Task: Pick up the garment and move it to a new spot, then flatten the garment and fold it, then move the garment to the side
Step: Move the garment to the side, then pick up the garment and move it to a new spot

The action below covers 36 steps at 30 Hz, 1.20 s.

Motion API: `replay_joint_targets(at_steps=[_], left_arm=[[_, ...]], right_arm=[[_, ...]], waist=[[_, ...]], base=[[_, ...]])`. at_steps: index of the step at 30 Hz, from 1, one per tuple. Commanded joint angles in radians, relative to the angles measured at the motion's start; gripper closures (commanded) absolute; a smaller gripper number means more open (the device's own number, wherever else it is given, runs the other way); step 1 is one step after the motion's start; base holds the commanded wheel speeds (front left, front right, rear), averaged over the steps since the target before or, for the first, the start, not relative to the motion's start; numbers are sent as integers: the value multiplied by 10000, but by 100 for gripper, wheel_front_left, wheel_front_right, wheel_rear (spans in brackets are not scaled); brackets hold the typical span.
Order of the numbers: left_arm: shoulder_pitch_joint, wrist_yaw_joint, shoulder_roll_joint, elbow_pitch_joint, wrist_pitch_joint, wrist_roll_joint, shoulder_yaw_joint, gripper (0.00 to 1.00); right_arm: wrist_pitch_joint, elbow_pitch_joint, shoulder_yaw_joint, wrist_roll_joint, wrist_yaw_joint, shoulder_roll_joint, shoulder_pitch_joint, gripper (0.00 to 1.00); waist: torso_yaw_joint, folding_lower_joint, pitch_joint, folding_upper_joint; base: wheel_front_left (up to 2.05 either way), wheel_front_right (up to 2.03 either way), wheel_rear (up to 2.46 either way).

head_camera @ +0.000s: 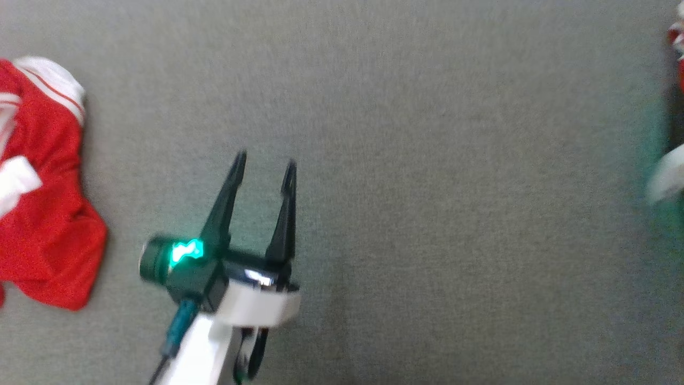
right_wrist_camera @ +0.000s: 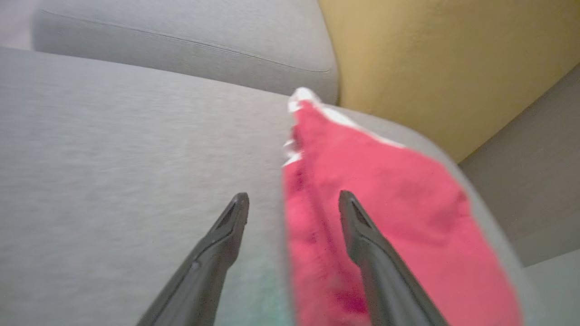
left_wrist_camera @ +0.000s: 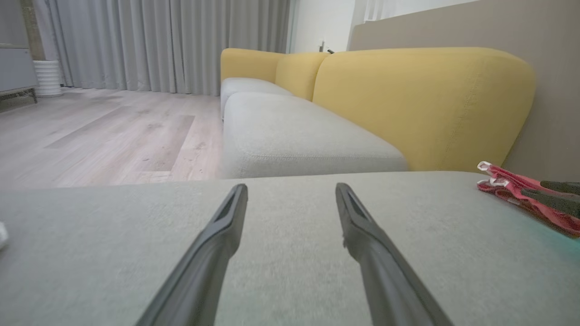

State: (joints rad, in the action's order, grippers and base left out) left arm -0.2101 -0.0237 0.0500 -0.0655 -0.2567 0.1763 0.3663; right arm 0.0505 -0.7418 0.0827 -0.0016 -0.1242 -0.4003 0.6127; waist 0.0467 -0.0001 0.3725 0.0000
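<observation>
A flat red garment (right_wrist_camera: 398, 203) with white trim lies at the rounded corner of the grey cushion (right_wrist_camera: 113, 181). My right gripper (right_wrist_camera: 293, 195) hovers open over its left edge, one finger above the cloth, one above bare cushion, gripping nothing. In the left wrist view the same garment (left_wrist_camera: 503, 183) lies at the far right, with the right gripper's dark fingers (left_wrist_camera: 559, 186) over it. A sliver of it (head_camera: 676, 37) shows at the head view's right edge. My left gripper (head_camera: 265, 159) stands open and empty over the bare cushion (head_camera: 427, 187), also seen as the left gripper (left_wrist_camera: 291, 187) in its wrist view.
A second red garment (head_camera: 43, 214) with white trim lies crumpled at the left edge of the head view. Yellow sofa backrests (left_wrist_camera: 421, 99) and more grey seat cushions (left_wrist_camera: 294, 136) stand beyond. Wood floor (left_wrist_camera: 104, 131) and grey curtains (left_wrist_camera: 158, 40) lie to the left.
</observation>
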Motion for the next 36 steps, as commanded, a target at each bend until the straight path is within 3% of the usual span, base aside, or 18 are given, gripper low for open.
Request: replay_joint_targets(at_steps=[1, 5, 9, 13, 18, 22, 36], left_arm=[[287, -85, 3, 184, -51, 48, -330, 0], [1075, -416, 3, -304, -51, 109, -633, 0], [1841, -738, 3, -770, -51, 370, -785, 0], [2339, -916, 3, -1194, -51, 452, -1062, 0], [2805, -849, 3, -1514, -51, 255, -1404, 0], [3025, -792, 3, -1621, -51, 67, -1724, 0], [3193, -618, 3, -1677, -51, -174, -2108, 0]], right_arm=[[247, 315, -139, 179, -65, 103, -324, 0], [1386, 100, -1116, 936, -65, 1511, -1384, 0], [2019, 99, -1745, 1649, -65, 2392, -2687, 0], [2105, 1673, -2039, 1830, -65, 3029, -4019, 0], [2109, 4035, -2002, 1371, -65, 3379, -5889, 0], [2110, 4909, -2070, 1198, -65, 3469, -6808, 0], [2112, 5400, -1803, 1615, -65, 3499, -7370, 0]], waist=[[82, 1, -1210, 0], [147, 1, -2673, 0], [327, 1, -3896, 0], [374, 1, -4583, 0], [376, 1, -5192, 0], [338, 1, -5427, 0], [133, 1, -5589, 0]], base=[[0, 0, 0], [0, 0, 0], [0, 0, 0], [0, 0, 0], [0, 0, 0], [0, 0, 0], [0, 0, 0]])
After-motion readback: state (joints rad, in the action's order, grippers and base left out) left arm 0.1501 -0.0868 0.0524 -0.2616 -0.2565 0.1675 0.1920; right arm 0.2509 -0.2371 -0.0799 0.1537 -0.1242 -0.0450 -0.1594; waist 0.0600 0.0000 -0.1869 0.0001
